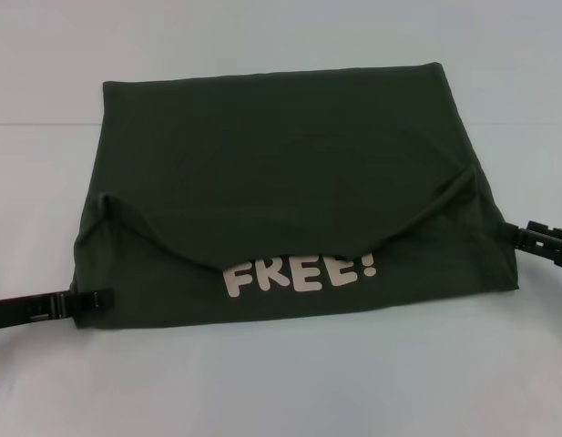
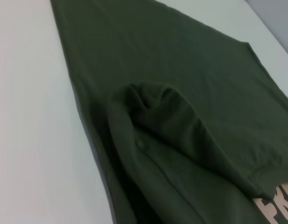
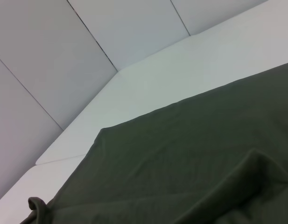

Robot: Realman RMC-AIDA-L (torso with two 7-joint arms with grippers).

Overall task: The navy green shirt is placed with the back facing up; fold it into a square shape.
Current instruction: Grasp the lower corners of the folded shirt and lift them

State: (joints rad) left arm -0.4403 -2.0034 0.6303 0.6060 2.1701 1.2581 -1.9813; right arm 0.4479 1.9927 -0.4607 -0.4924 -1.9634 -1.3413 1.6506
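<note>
A: Head view. Report position of the shirt [image 1: 290, 182].

B: The shirt lies flat at the centre of the tabletop [image 1: 281, 382], partly folded. White lettering "FREE!" [image 1: 299, 273] shows below a curved folded-over edge. The left hand [image 1: 87, 300] sits at the near left corner of the cloth; the right hand [image 1: 526, 237] sits at the right edge. Whether either hand is closed on fabric, I cannot tell.

A: Left wrist view.

B: It shows the shirt [image 2: 181, 70] with a raised, soft ridge of doubled cloth and part of the lettering. No fingers are visible.

A: Right wrist view.

B: It shows the shirt [image 3: 190, 154], bare tabletop [image 3: 181, 70] and wall panels [image 3: 64, 56] behind. No fingers are visible.

A: Handling?

B: Judged light, limp, matte knit; it will sag and crease. Take hold at corners or along side edges.

A: Obstructions?

B: None seen near the shirt.
</note>
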